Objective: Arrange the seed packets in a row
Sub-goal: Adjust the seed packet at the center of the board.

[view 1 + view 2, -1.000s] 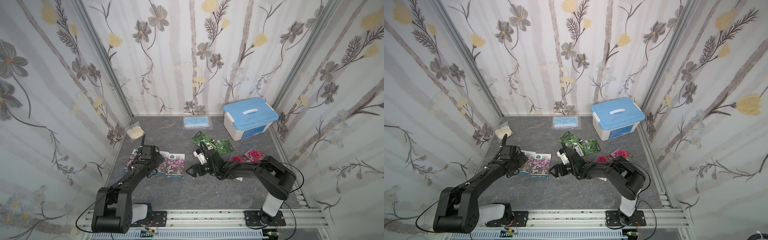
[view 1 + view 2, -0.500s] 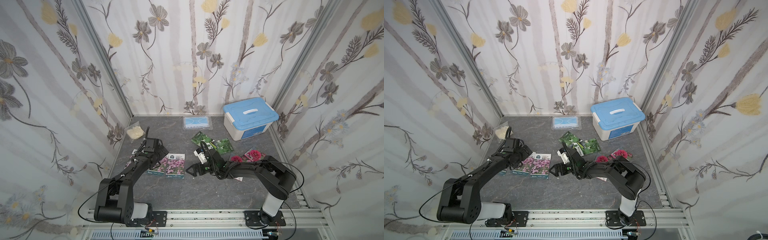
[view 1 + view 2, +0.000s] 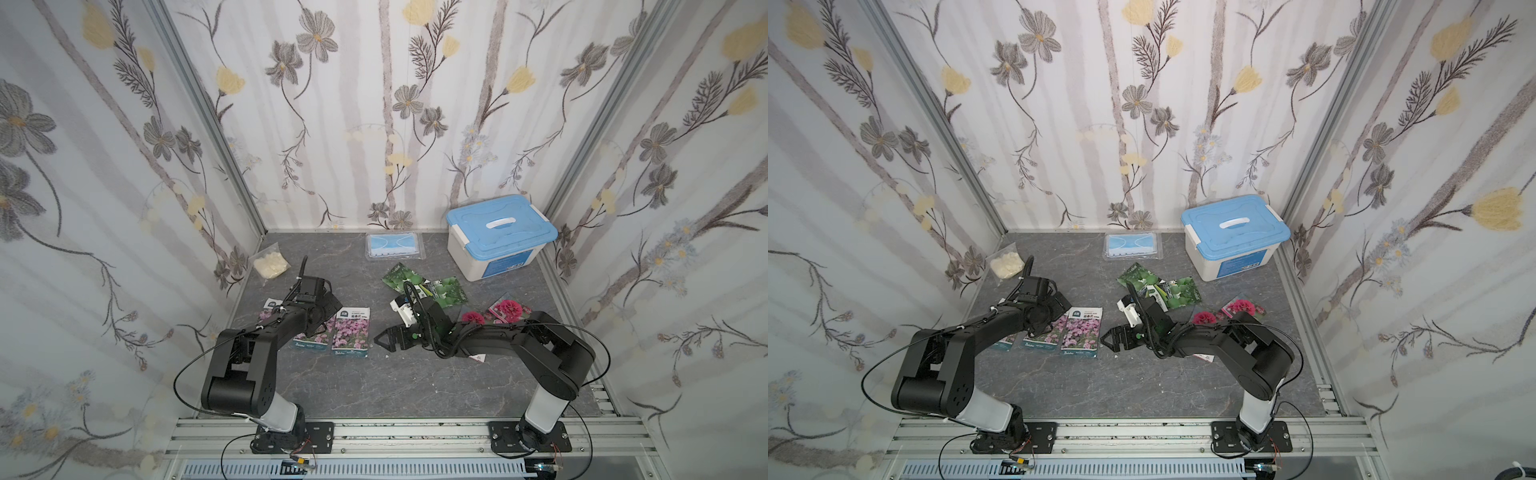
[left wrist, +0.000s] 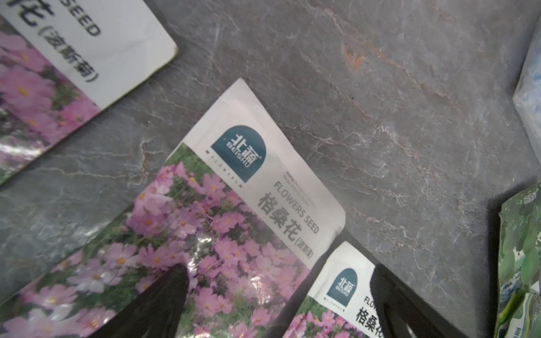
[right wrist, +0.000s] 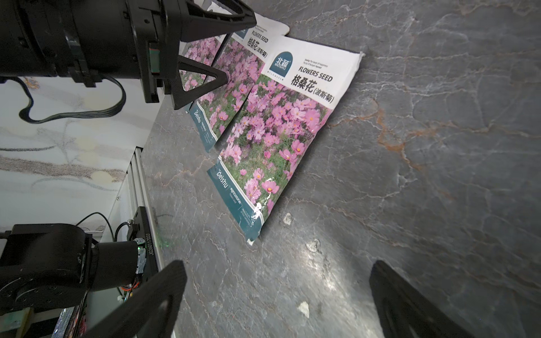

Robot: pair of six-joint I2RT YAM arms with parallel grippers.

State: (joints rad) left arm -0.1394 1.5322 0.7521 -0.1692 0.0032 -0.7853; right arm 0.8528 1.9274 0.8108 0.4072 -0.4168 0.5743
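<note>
While the left gripper (image 3: 322, 306) hangs spread wide and empty above the three purple-flower packets (image 3: 351, 332) laid side by side under it, the right gripper (image 3: 383, 343) gapes empty just beyond the last of them; behind its wrist lie the two green gourd packets (image 3: 449, 291), askew, and beside its forearm the two red bloom packets (image 3: 509, 309). Light, glossy and floppy, I'd judge; pinch a free corner, or slide them flat.
</note>
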